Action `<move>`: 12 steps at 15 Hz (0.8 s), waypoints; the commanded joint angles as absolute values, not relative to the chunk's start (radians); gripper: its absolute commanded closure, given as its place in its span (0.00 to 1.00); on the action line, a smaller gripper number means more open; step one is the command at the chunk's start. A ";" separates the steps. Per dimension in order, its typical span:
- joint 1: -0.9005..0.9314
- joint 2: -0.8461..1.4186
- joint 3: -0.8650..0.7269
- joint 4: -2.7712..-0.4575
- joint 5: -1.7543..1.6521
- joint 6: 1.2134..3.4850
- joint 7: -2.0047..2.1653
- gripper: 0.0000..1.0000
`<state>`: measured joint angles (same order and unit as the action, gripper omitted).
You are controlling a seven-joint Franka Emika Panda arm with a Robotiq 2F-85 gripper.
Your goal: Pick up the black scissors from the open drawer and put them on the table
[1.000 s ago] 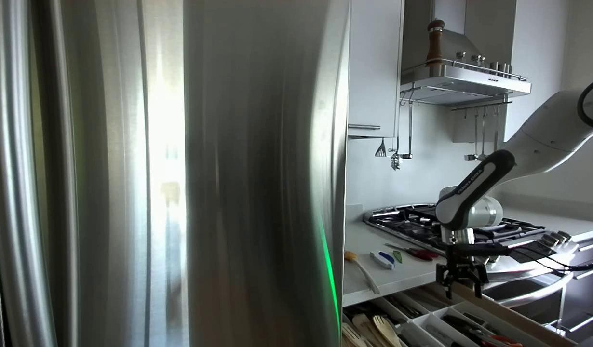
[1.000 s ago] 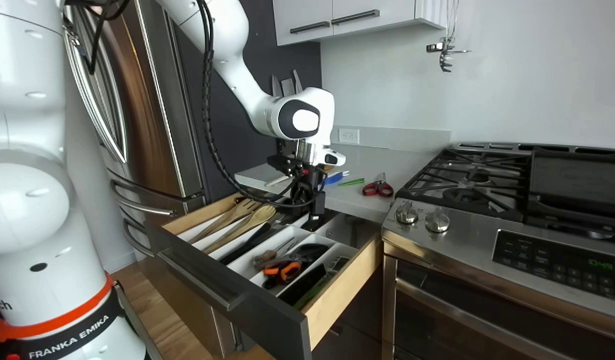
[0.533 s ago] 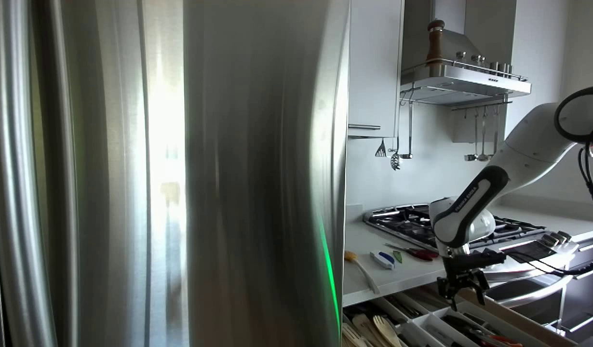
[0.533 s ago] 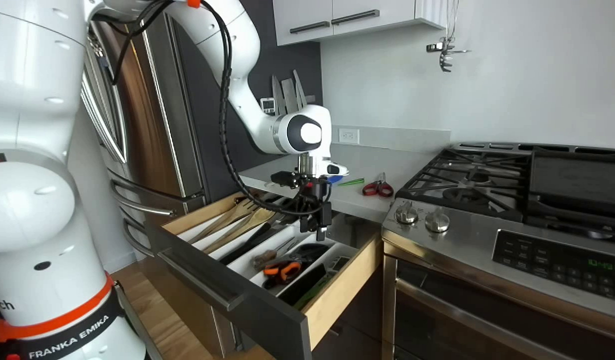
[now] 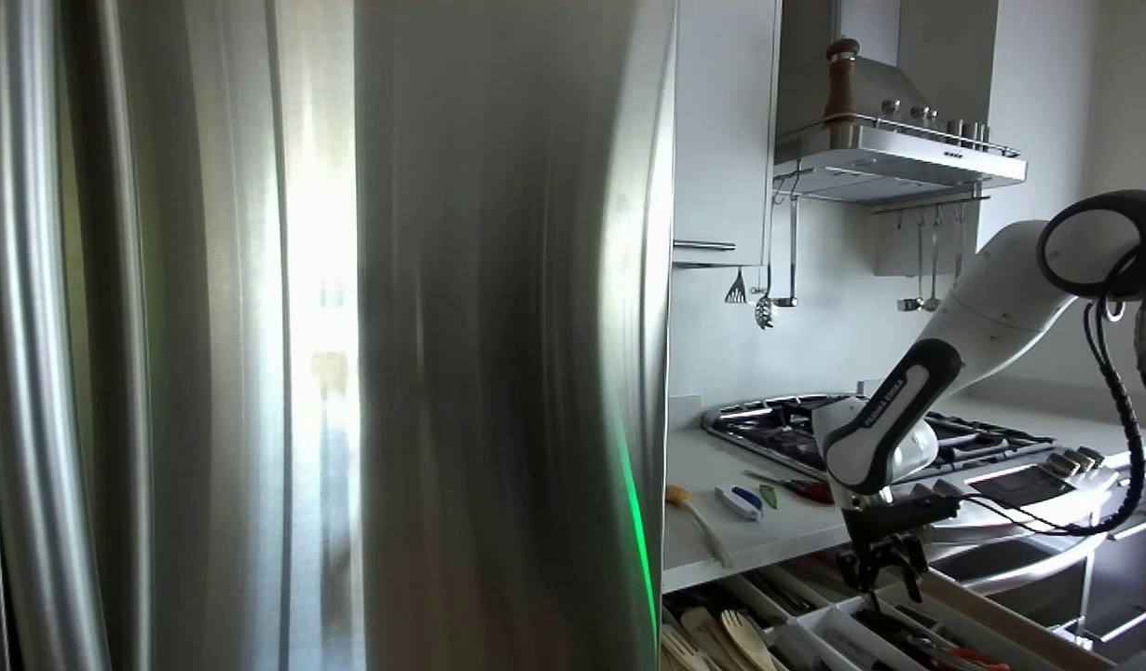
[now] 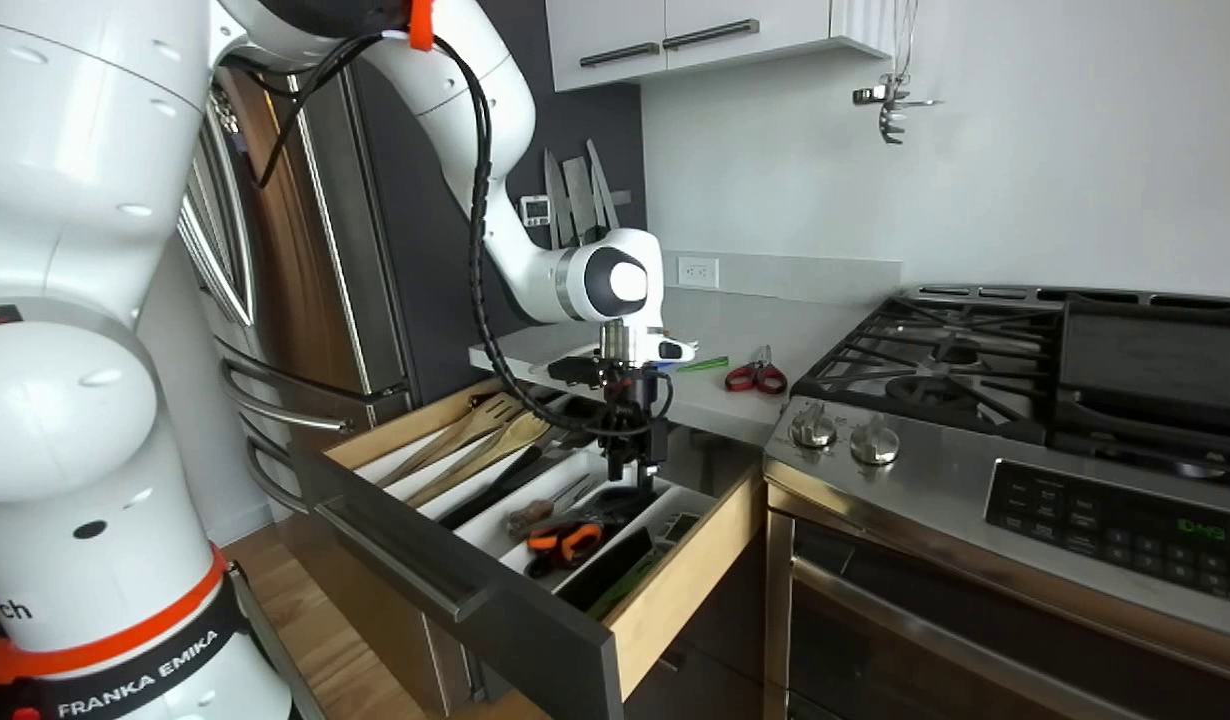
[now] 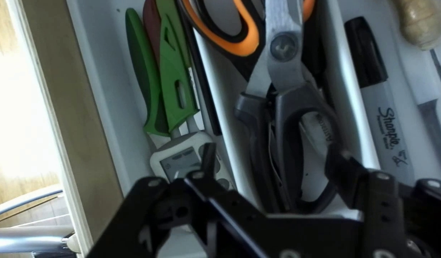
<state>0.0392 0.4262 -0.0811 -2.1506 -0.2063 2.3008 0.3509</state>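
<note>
Low in the wrist view, my end effector (image 7: 270,154) stands spread wide, its fingers (image 7: 344,172) well apart and gripping nothing. Between them as I see it, near the centre of the frame, the black scissors (image 7: 291,147) lie in a white compartment (image 7: 351,86) of the open drawer (image 7: 71,107), handles toward the bottom; I cannot tell whether a finger touches them. Orange-and-black handles (image 7: 247,44) share that compartment at the top. In the next one to the left lie a small device with a screen (image 7: 181,157) and some green utensils (image 7: 172,89); in the one to the right, a marker (image 7: 389,136). In an exterior view I have the drawer at lower middle, wooden utensils (image 6: 523,432) toward its left. Behind it stretches the white tabletop (image 6: 775,320), where red-handled scissors (image 6: 755,377) rest near the gas hob (image 6: 935,390) at the right of the frame.
</note>
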 commanded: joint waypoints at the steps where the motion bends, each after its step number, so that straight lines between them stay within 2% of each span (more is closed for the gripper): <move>1: 0.049 0.471 -0.094 -2.111 -0.214 2.312 0.333 0.48; 2: 0.048 0.476 -0.094 -2.108 -0.214 2.319 0.328 0.51; 3: 0.050 0.484 -0.096 -2.099 -0.216 2.317 0.329 0.64; 4: 0.051 0.491 -0.096 -2.091 -0.215 2.312 0.327 0.68; 8: 0.054 0.518 -0.097 -2.067 -0.216 2.302 0.321 0.58; 9: 0.055 0.525 -0.097 -2.062 -0.215 2.300 0.319 0.52; 10: 0.055 0.531 -0.097 -2.058 -0.213 2.298 0.315 0.55; 12: 0.055 0.542 -0.095 -2.050 -0.212 2.297 0.308 0.54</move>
